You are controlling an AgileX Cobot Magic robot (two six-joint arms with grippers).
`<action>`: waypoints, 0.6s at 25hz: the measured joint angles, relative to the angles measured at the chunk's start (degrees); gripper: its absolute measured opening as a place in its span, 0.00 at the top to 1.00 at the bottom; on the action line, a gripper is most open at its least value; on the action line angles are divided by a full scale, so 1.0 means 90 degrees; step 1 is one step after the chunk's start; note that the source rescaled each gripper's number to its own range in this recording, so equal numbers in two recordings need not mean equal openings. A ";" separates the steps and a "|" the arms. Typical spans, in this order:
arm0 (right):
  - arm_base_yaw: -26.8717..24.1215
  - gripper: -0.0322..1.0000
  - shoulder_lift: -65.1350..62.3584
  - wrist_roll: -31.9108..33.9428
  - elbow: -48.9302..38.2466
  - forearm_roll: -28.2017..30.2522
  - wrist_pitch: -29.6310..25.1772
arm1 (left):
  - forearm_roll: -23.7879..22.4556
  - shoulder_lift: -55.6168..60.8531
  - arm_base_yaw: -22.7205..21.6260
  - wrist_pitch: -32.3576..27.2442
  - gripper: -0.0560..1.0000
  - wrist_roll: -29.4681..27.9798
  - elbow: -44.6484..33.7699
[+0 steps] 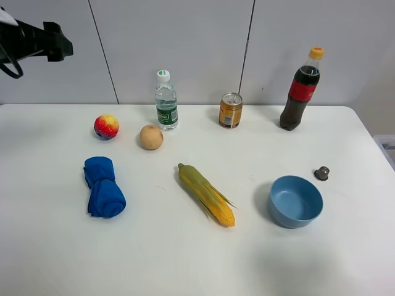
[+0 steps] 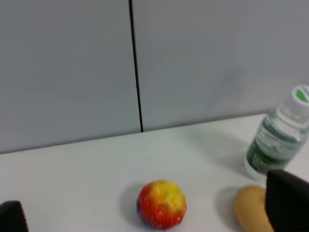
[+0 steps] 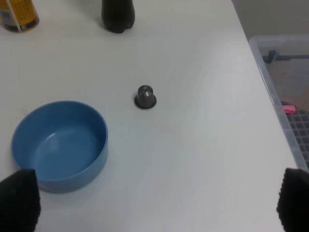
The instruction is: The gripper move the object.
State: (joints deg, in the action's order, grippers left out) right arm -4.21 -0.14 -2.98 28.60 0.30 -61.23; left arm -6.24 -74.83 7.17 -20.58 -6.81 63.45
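Note:
The mottled red, yellow and blue ball (image 1: pixel 106 126) sits on the white table (image 1: pixel 185 259) at the back left, beside the plain tan ball (image 1: pixel 151 137). My left gripper (image 1: pixel 57 43) hangs high above the table's back left corner, well apart from the ball. In the left wrist view the ball (image 2: pixel 161 204) lies ahead between the two widely spread fingertips (image 2: pixel 287 200), so the left gripper (image 2: pixel 149 210) is open and empty. My right gripper (image 3: pixel 157 200) is open and empty above the table's right side; it is out of the high view.
A water bottle (image 1: pixel 166 100), a can (image 1: pixel 230 110) and a cola bottle (image 1: pixel 300 90) stand along the back. A blue cloth (image 1: pixel 103 187), a corn cob (image 1: pixel 207 194), a blue bowl (image 1: pixel 295 201) and a small grey cap (image 1: pixel 321 173) lie on the table. A clear bin (image 3: pixel 285 92) stands off its right edge.

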 joint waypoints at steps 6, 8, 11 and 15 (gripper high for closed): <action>0.0000 0.00 0.0000 0.0000 0.0000 0.0000 0.0000 | 0.0011 0.1240 0.0032 -0.2661 0.02 0.0596 0.0000; 0.0000 0.00 0.0000 0.0000 0.0000 0.0000 0.0000 | 0.0011 0.1535 0.0032 -0.3540 0.01 0.0687 0.0000; 0.0000 0.00 0.0000 0.0000 0.0000 0.0000 0.0000 | 0.0011 0.1955 0.0032 -0.4357 0.01 0.0876 0.0000; 0.0000 0.00 0.0000 0.0000 0.0000 0.0000 0.0000 | -0.0407 0.2474 0.0032 -0.4753 0.01 0.0973 0.0000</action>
State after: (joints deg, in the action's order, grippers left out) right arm -4.21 -0.14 -2.98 28.60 0.30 -61.23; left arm -9.91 -52.56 7.45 -63.35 1.95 63.45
